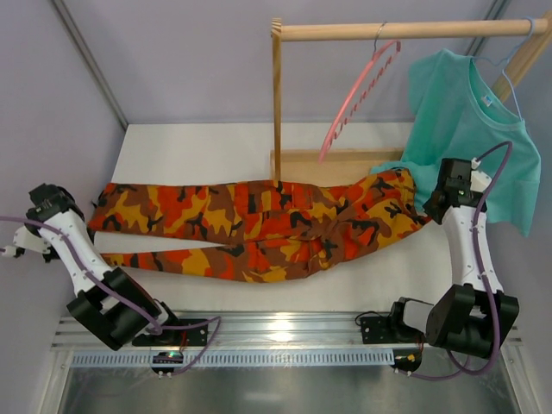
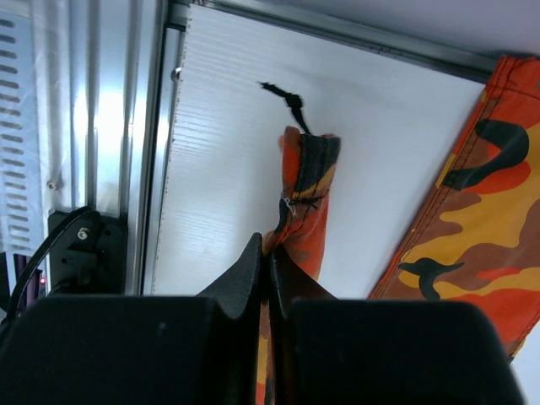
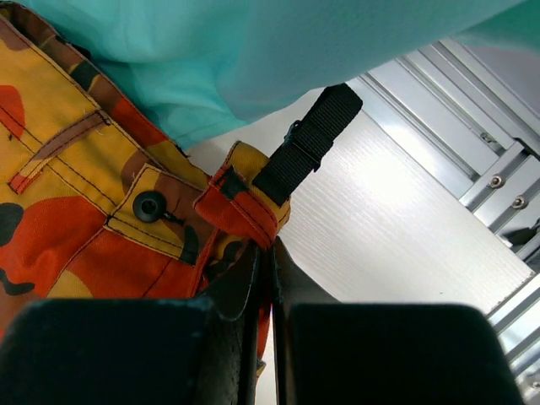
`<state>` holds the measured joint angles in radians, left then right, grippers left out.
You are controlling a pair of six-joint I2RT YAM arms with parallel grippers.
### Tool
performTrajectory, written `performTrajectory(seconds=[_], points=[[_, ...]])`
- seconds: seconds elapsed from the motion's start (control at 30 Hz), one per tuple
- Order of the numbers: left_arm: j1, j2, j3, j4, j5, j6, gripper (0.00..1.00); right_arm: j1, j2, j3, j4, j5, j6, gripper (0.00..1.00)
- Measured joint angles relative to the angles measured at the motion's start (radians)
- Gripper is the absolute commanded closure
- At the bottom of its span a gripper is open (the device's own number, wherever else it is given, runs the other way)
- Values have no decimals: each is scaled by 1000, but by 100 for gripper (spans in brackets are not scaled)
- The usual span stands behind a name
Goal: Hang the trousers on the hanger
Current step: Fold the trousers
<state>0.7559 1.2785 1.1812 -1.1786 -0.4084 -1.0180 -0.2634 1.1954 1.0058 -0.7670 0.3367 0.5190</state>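
The camouflage trousers (image 1: 259, 228) lie flat across the white table, legs to the left and waist to the right. My left gripper (image 1: 90, 210) is shut on the hem of one leg; the left wrist view shows the gripper (image 2: 270, 253) pinching the bunched cuff (image 2: 308, 181), with its black drawstring (image 2: 283, 97) trailing past. My right gripper (image 1: 428, 203) is shut on the waistband; the right wrist view shows the gripper (image 3: 272, 249) clamped on the orange waistband edge (image 3: 245, 207) under a black strap (image 3: 308, 143). The pink hanger (image 1: 358, 95) hangs tilted from the wooden rail.
A wooden rail (image 1: 405, 30) on an upright post (image 1: 277, 103) stands on a wooden base (image 1: 328, 162) behind the trousers. A teal T-shirt (image 1: 470, 129) on a light-blue hanger (image 1: 511, 47) hangs at the right, draping behind the waist. A metal rail (image 1: 276, 332) runs along the near edge.
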Motion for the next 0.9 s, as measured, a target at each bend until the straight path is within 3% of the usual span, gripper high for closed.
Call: performTrajectory(seconds=[0.2, 0.37, 0.53, 0.73, 0.83, 0.9], points=[[0, 21, 113, -146, -53, -102, 99, 2, 0, 85, -98, 3, -58, 96], [-31, 135, 134, -189, -75, -149, 100, 2, 19, 152, -152, -12, -101, 96], [-103, 308, 134, -147, -80, -142, 100, 27, 119, 218, -163, -33, -129, 96], [-123, 489, 157, -13, -19, -29, 100, 68, 228, 221, -161, -43, -142, 96], [-143, 553, 197, 76, 41, 62, 81, 71, 252, 221, -156, -45, -143, 96], [-161, 555, 206, 123, 69, 106, 73, 71, 259, 221, -146, -45, -143, 96]])
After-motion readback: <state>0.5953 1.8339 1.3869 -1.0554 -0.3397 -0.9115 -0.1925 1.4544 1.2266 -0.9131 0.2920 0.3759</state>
